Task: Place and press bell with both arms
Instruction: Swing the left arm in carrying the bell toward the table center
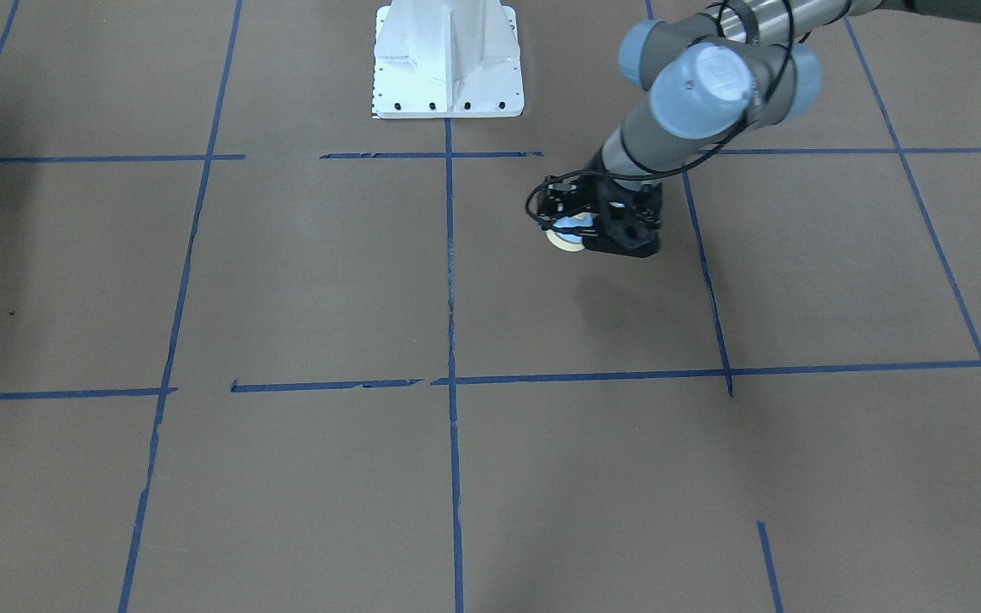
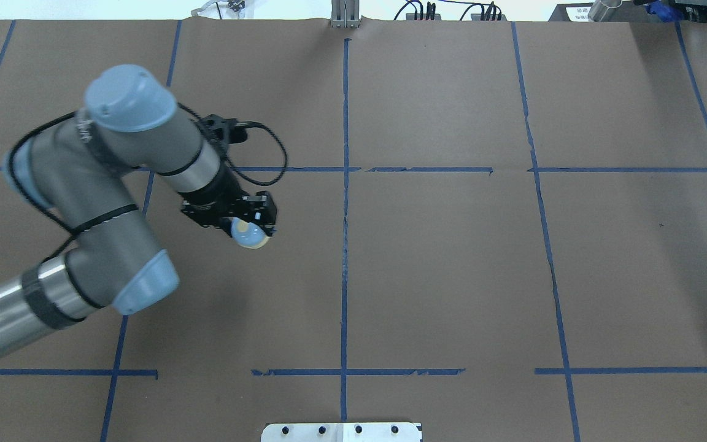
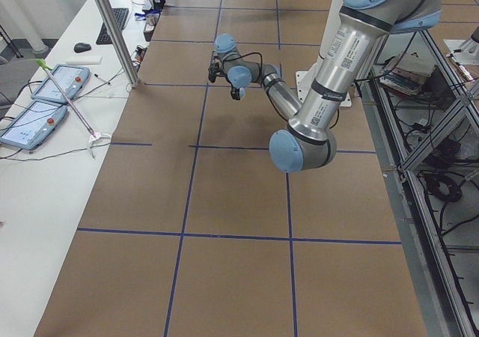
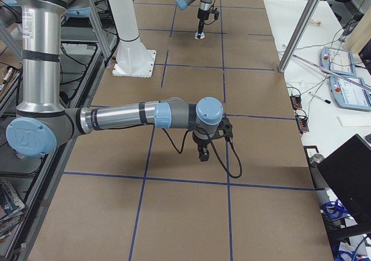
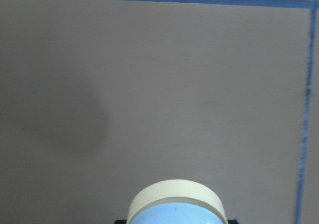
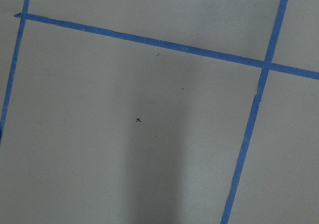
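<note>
Bell (image 2: 250, 236) in the tight clasp of the left hand (image 2: 244, 222), fingers either side (cream ring outermost)

Table (image 2: 452, 276) was covered in brown paper, gridded with blue tape (image 2: 345, 245). White pedestal base (image 1: 448, 60) sat at the robot-side edge. White desk (image 3: 37, 202) ran along the operators' side and carried two teach pendants (image 3: 61, 82), a keyboard (image 3: 118, 22) and a mouse (image 3: 82, 47). Aluminium post (image 3: 114, 34) stood at the desk edge. Lighting was even, shadows soft.
</note>
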